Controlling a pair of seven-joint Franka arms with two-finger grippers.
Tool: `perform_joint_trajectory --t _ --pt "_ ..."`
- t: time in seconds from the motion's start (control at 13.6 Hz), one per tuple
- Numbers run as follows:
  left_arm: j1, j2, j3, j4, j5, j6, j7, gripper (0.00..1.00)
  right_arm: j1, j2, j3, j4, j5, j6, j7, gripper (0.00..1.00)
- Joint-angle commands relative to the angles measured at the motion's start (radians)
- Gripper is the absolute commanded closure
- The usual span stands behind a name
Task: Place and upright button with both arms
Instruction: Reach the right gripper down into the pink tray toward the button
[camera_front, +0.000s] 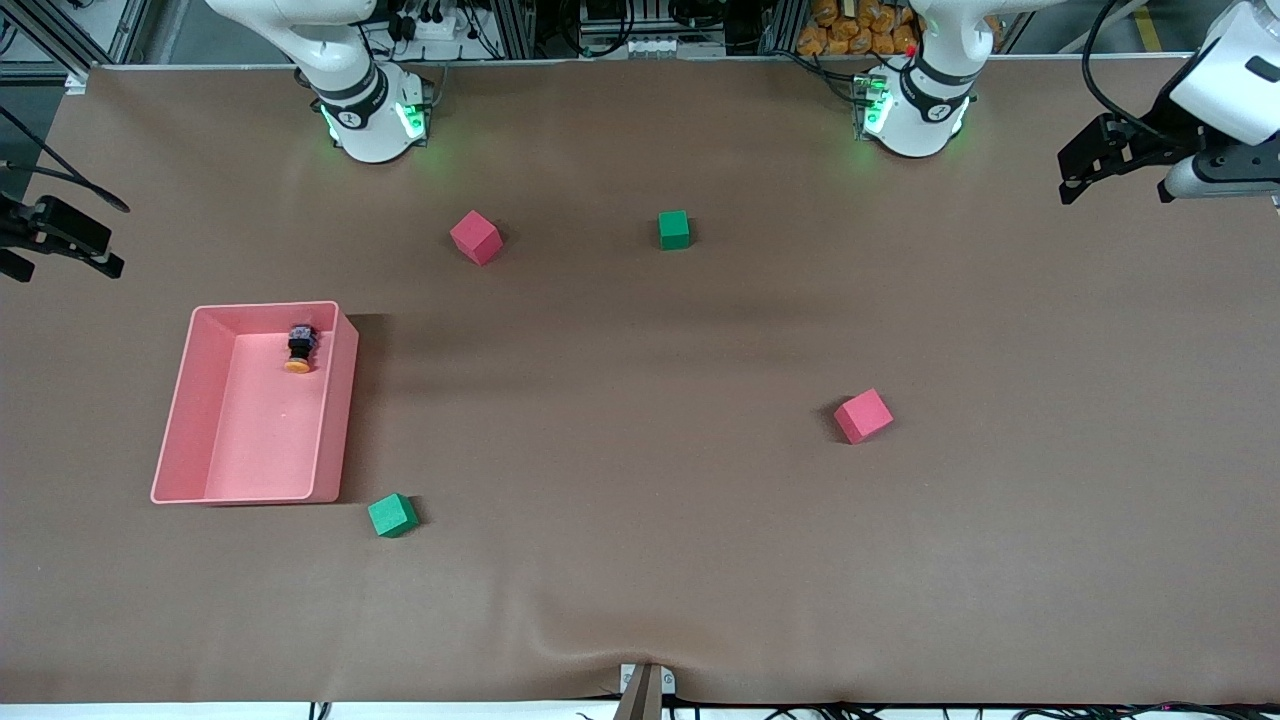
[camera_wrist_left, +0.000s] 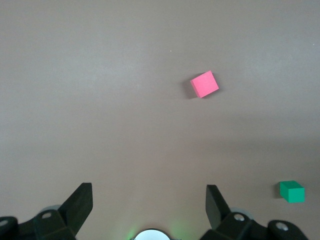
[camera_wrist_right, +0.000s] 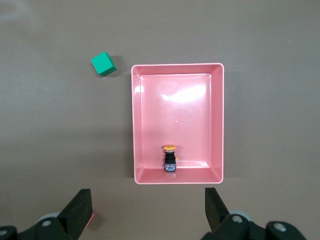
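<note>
- While both arms hung above the table, you had the button (camera_front: 299, 348) lying on its side in the pink tray (camera_front: 180, 400), close to the tray wall that is farther from the front camera, its orange cap pointing toward that camera.
- You can see the same thing in the right wrist view: the button (camera_wrist_right: 170, 159) sat just beside one short wall of the tray (camera_wrist_right: 217, 120), dark body against the wall, cap toward the tray's middle.
- Your right gripper (camera_wrist_right: 147, 210) was over the table at the right arm's end, by the tray, fingers spread wide with nothing between them.
- Your left gripper (camera_wrist_left: 149, 205) was over the left arm's end of the table, fingers likewise wide apart and holding nothing.
- You had four foam cubes on the brown table (camera_front: 640, 560): a green cube (camera_front: 392, 515) near the tray's corner closest to the front camera, a pink cube (camera_front: 475, 237) and another green cube (camera_front: 674, 229) up toward the bases, and a second pink cube (camera_front: 863, 415) toward the left arm's end.
</note>
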Motion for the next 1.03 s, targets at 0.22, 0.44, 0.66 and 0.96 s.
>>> perform_joint_trajectory --t 0.22,0.44,0.66,0.96 --pt "0.001 0.051 -0.005 0.077 -0.009 -0.021 -0.008 0.00 0.003 -0.001 -0.001 0.011 0.001 -0.008 0.016 0.00" --pt "0.004 0.045 -0.006 0.084 -0.020 -0.021 0.064 0.00 0.012 0.016 0.001 0.004 -0.001 -0.018 0.007 0.00" --pt "0.002 0.043 -0.006 0.089 -0.011 -0.019 0.061 0.00 0.055 0.134 -0.001 0.017 -0.005 -0.077 0.002 0.00" --pt "0.013 0.032 0.006 0.087 -0.010 -0.022 0.059 0.00 0.034 0.204 -0.004 0.017 -0.001 -0.108 0.004 0.00"
